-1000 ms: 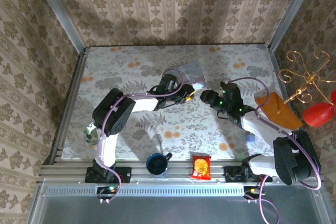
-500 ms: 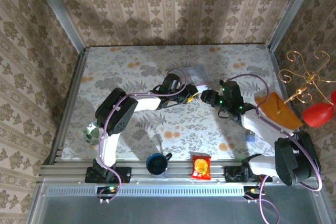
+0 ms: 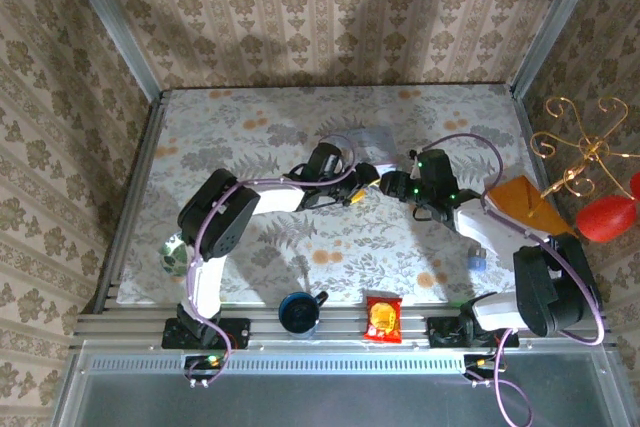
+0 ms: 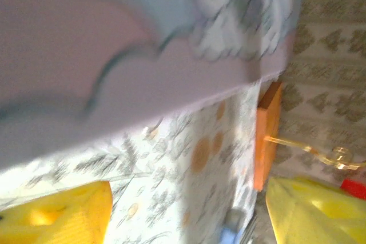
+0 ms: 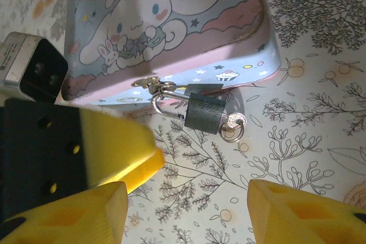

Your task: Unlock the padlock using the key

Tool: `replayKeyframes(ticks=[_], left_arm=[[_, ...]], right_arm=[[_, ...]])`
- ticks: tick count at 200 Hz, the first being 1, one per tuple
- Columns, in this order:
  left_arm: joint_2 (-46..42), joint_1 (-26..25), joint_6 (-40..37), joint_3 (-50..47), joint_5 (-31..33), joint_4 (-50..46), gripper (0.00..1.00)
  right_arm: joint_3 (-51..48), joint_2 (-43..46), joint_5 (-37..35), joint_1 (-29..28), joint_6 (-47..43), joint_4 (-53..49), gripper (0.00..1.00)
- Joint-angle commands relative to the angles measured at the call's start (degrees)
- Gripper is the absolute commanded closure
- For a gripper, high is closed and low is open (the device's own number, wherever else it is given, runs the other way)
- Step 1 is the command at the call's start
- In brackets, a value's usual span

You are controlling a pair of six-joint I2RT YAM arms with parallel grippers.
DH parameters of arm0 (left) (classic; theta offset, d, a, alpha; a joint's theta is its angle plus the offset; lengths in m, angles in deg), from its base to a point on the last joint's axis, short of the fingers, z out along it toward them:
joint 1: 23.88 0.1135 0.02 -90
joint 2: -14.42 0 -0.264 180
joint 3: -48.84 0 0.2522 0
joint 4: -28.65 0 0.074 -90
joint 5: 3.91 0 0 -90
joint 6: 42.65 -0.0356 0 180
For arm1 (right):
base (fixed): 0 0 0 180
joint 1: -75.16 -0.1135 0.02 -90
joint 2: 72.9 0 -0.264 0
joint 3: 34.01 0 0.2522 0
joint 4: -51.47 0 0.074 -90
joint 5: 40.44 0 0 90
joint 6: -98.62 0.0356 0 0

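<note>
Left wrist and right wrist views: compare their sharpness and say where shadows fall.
Right wrist: sharp, warm light; the padlock and the tin box are crisp, the padlock throwing a dark shadow onto the box's side. Left wrist: heavily blurred and washed out, the tin box a soft pink-blue smear across the top.

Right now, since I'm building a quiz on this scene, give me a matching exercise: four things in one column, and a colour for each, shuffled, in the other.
Things:
1. padlock
2. tin box
3. mug
4. snack packet

Colours:
A. red
B. dark grey
C. pale blue and pink
D. dark blue

Pairs: 1-B, 2-C, 3-D, 4-A.
</note>
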Motion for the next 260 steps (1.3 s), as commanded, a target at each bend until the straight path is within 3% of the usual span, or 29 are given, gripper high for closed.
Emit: replayKeyframes(ticks=[1,43,109,196,260], left_arm=[[-3.80,1.92,-2.00,-4.18,-0.16,-10.45,0.22],[-11.19,4.98,-11.94,-4.52,5.29,-19.42,0.00],[-9.88,7.27,-20.81,-1.04,10.96,-20.93,0.00],[-5.65,9.77,-24.60,5.07,14.37,-20.35,0.00],[-5.64,10.22,-25.67,6.29,14.75,-21.10,0.00]], right_arm=[[0.06,-2.55,2.73,0.33,-7.73,3.15,0.42],[2.72,-8.99,5.20,0.91,-14.25,5.50,0.42],[10.76,-20.47,4.59,1.45,-17.14,7.49,0.39],[17.30,-29.12,9.38,1.70,-15.36,6.58,0.37],[13.52,-28.79,13.10,2.34,-11.01,11.26,0.50]])
